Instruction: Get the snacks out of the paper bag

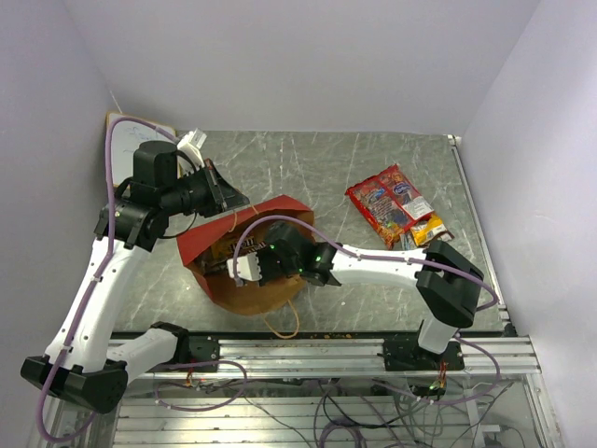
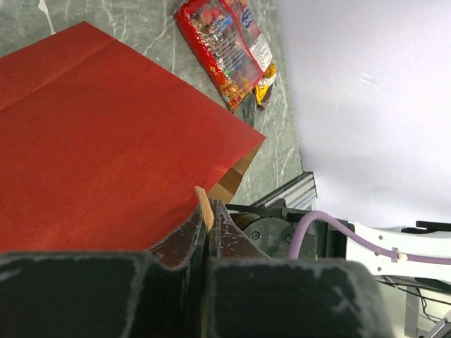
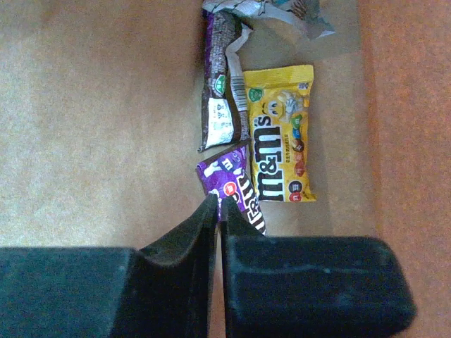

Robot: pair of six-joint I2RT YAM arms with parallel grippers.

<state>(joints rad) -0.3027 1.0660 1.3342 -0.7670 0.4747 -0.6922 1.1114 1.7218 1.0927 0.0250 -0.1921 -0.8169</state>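
The red paper bag (image 1: 280, 213) lies on its side, its brown mouth facing the near edge. My left gripper (image 1: 229, 198) is shut on the bag's upper handle loop; in the left wrist view a strip of brown paper sits pinched between the fingertips (image 2: 205, 210). My right gripper (image 1: 233, 268) reaches inside the bag. In the right wrist view its jaws (image 3: 217, 203) are nearly shut above a purple candy pack (image 3: 236, 184). A yellow pack (image 3: 278, 134), a dark purple packet (image 3: 218, 91) and a silvery pack (image 3: 271, 8) lie beyond it on the bag's floor.
Two red crisp bags (image 1: 384, 203) and a small yellow pack (image 1: 429, 229) lie on the table to the right of the bag. They also show in the left wrist view (image 2: 227, 44). A white board (image 1: 126, 126) leans at the back left. A handle loop (image 1: 284, 327) lies at the near edge.
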